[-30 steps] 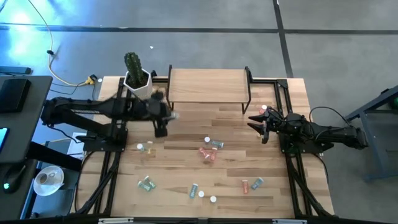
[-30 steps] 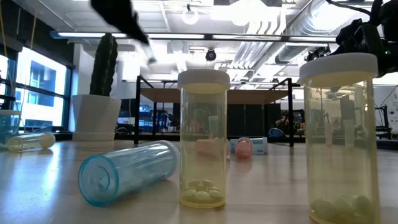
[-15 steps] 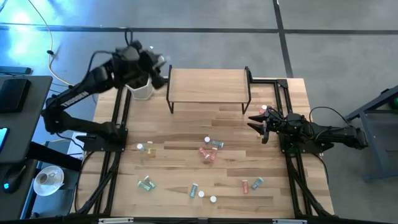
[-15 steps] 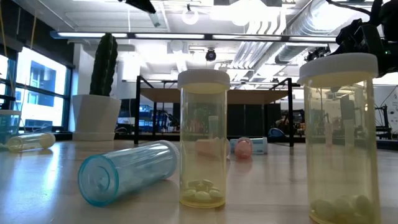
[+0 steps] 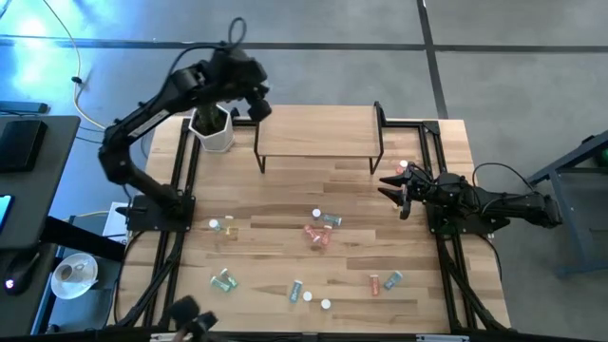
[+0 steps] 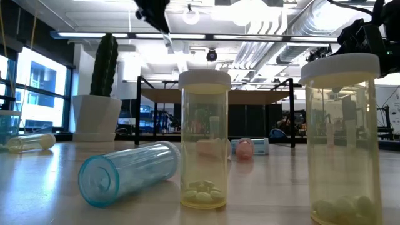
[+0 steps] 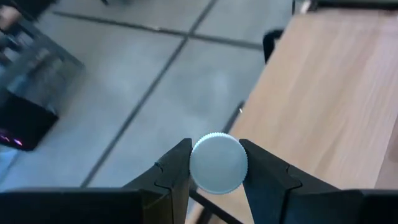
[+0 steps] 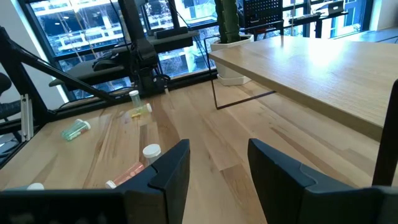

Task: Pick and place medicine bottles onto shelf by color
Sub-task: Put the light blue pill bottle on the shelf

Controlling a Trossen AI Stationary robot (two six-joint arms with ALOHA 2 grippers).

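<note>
left arm: up high over the shelf's [image 5: 318, 128] cactus-side end, gripper [image 7: 217, 163] pinched tight on one small bottle [image 7: 217, 164]; only its white cap shows, so I can't tell the colour

key relation: the bottle sits cap-up between the jaws, long axis tilted well off vertical, and it hangs just off the shelf's edge, with the shelf top lying to one side of it. So I'd guess it needs a short sideways carry over the board, then a straight drop

shelf: nothing on it that I can see

right arm: parked low by the shelf's other end, gripper [image 8: 211, 165] with its jaws partly apart and nothing between them

other bottles [image 5: 321, 228]: scattered on the surface [image 5: 285, 256] in front of the shelf, some standing, some tipped over

nearer arm: left, easily. It's practically at the shelf already

risk: letting go too early would send it off the edge, I reckon
</note>
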